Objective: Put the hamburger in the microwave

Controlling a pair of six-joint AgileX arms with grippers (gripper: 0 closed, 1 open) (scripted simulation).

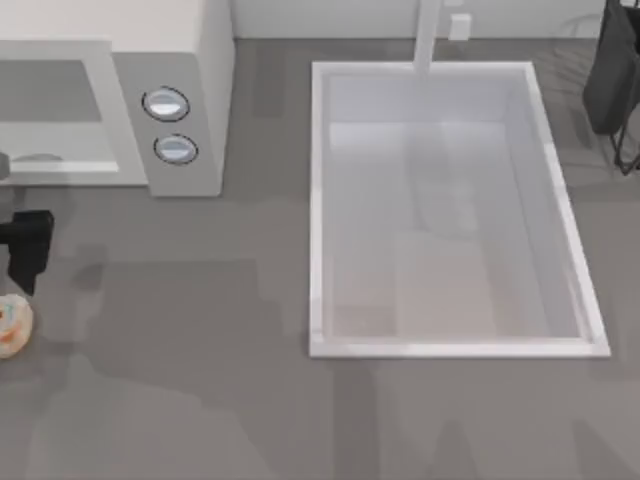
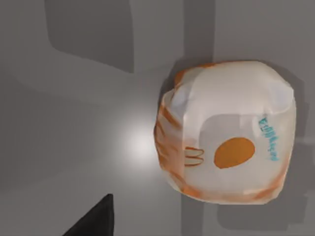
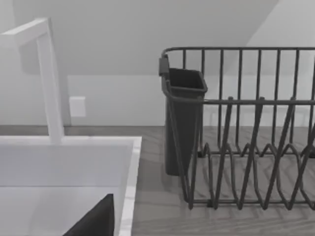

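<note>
The hamburger (image 1: 12, 327) lies on the grey desk (image 1: 200, 380) at the far left edge, in front of the microwave (image 1: 190, 60) and well apart from it. From the left wrist camera it shows as a pale wrapped bundle (image 2: 229, 132) with an orange spot and orange stripes. The left pincer (image 1: 24, 262) hangs just behind it, close above; I cannot tell how far it is open, and it grips nothing. The right arm is held back at the front right, facing the dark dish rack (image 3: 246, 132), beside the white sink (image 1: 560, 230) and its tap (image 3: 47, 78).
</note>
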